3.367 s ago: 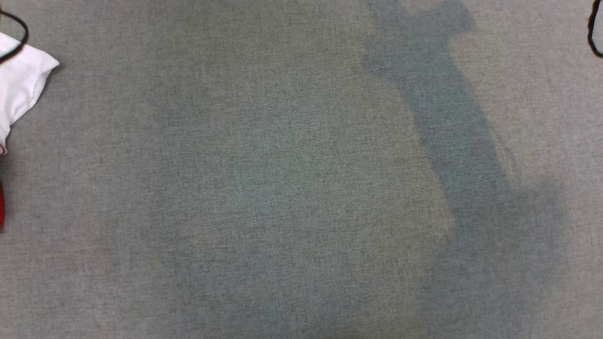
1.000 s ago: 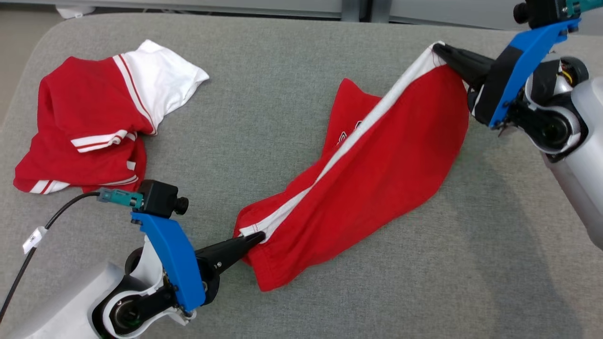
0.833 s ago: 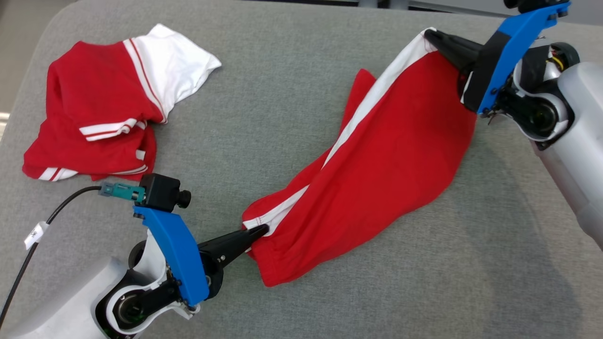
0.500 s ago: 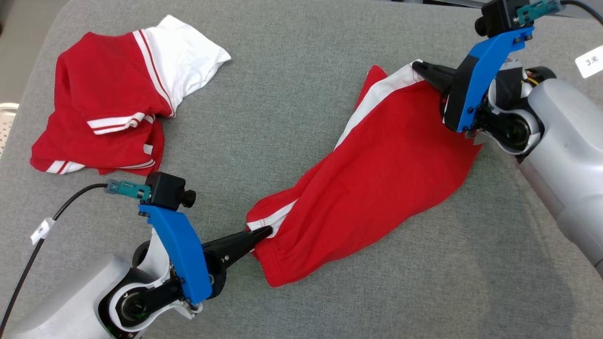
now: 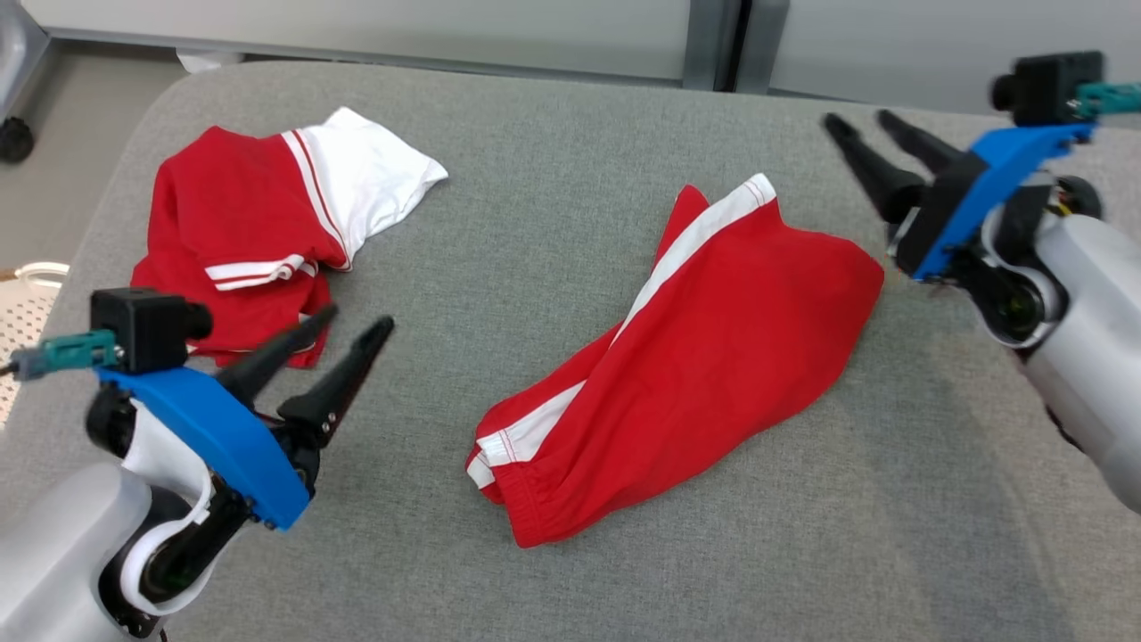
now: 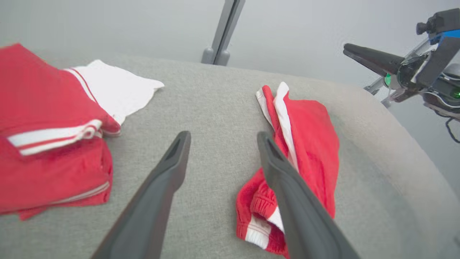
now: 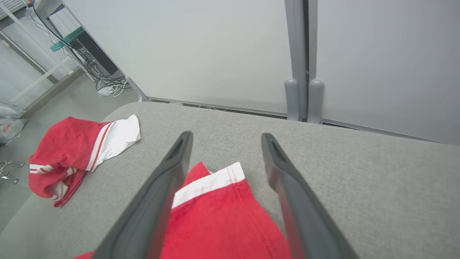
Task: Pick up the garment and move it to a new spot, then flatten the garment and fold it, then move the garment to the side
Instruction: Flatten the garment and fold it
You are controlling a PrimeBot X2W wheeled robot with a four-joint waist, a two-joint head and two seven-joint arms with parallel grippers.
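The garment [image 5: 713,357] is a pair of red shorts with a white side stripe. It lies loosely bunched on the grey padded table [image 5: 553,160], running from near centre toward the far right, and nothing holds it. My left gripper [image 5: 357,316] hovers open to its left, apart from the waistband end [image 6: 258,230]. My right gripper [image 5: 857,117] is open above the table, just right of the garment's far end [image 7: 212,183]. In the left wrist view the garment [image 6: 312,144] lies partly behind my right finger, and the right gripper [image 6: 350,52] shows at the far right.
A second red and white garment [image 5: 241,223] lies crumpled at the table's far left [image 6: 43,126] [image 7: 68,151]. The table's rounded far edge meets a pale wall with a grey post [image 5: 713,40]. Cables [image 7: 104,86] lie on the floor beyond the left corner.
Both grippers have opened and let go of the garment, then moved down and away from its two ends. The garment has settled onto the table. The head camera has shifted.
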